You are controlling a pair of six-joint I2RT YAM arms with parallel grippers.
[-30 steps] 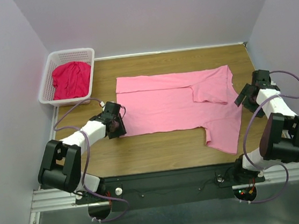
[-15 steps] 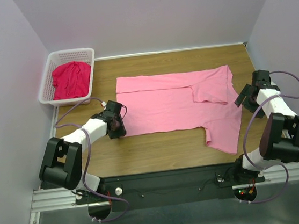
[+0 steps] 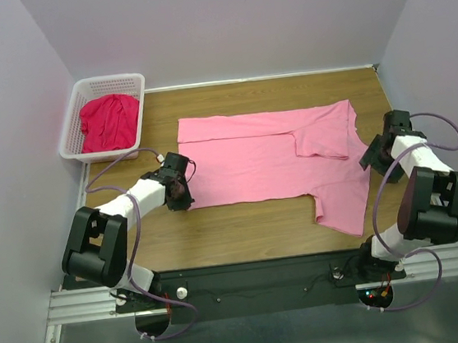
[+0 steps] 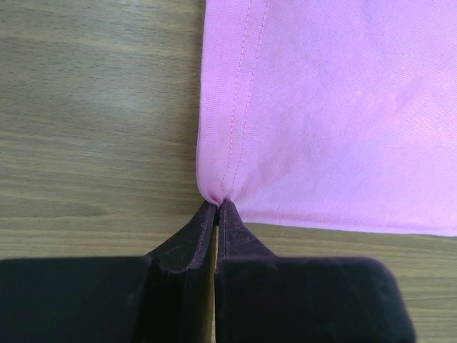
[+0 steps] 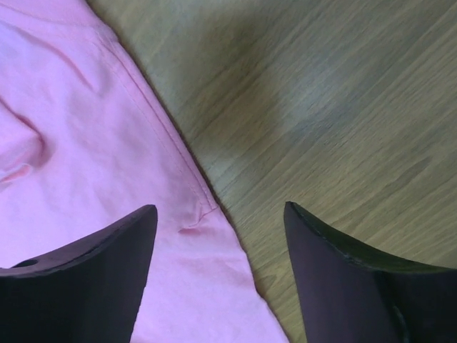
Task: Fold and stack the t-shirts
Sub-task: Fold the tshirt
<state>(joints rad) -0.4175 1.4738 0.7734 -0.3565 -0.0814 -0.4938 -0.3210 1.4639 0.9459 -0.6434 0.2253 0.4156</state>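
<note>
Light pink cotton short-sleeved t-shirt (image 3: 260,155) lies spread across the middle of the brown wood-grain tabletop (image 3: 244,228), with one sleeve doubled over onto the body near its right end and a flap of cloth reaching toward the near edge on that side. The left gripper (image 3: 184,195) sits low at the shirt's near left corner. In the left wrist view its black fingers are clenched together, pinching the stitched hem corner, which puckers at their tips. The right gripper (image 3: 373,153) is at the shirt's right edge with its fingers spread wide and grasping nothing. In the right wrist view one finger is over pink cloth and the other over bare wood. A dark crimson red cotton t-shirt (image 3: 109,121) lies crumpled inside the white plastic lattice basket (image 3: 71,131) at the far left corner.
</note>
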